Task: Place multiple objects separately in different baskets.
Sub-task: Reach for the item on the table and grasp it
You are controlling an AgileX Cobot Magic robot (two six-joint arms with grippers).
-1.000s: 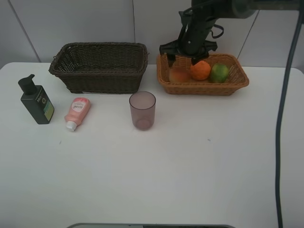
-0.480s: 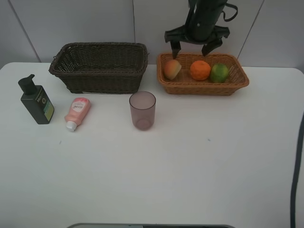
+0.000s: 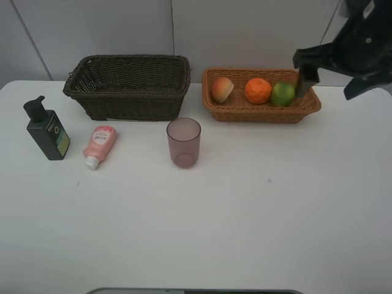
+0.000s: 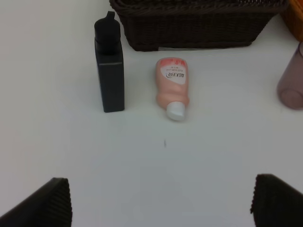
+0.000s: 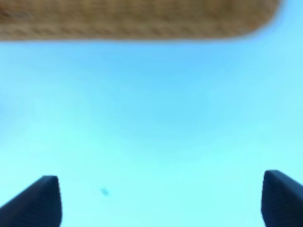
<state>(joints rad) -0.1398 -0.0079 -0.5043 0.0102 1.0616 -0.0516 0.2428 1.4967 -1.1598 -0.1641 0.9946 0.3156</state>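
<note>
**A:** What's different from a second ago?

**B:** The right tool (image 3: 335,81) was low over the tan basket (image 3: 261,115), fingers by the orange (image 3: 258,90). It has swung out to the basket's 3 o'clock, at the frame edge. The red-orange fruit (image 3: 222,89) has turned and shows a pale side. It looked redder before. Everything else is in the same spots.

**A:** Tool state?

**B:** Right tool: jaws wide apart, holding nothing. Its wrist view shows only tabletop (image 5: 151,123) between the fingers, with the basket rim blurred beyond. Left tool (image 4: 161,203): also spread wide and empty.

**A:** Where are the things relative to the tools?

**B:** The three fruits sit in a row in the tan basket: red-orange at the 9 o'clock end, orange in the middle, green citrus (image 3: 282,94) at the 3 o'clock end. The citrus is nearest the right tool. One finger overlaps the basket end just beside it in the high view; can't tell if it touches.

The pump bottle (image 3: 46,131) stands upright. The pink tube (image 3: 100,144) lies flat at the bottle's 3 o'clock, cap toward 6. Both are at about 7 o'clock of the dark basket (image 3: 128,104). The purple cup (image 3: 184,142) stands upright at that basket's 5 o'clock. In the left wrist view, bottle and tube are well apart from the left tool.
</note>
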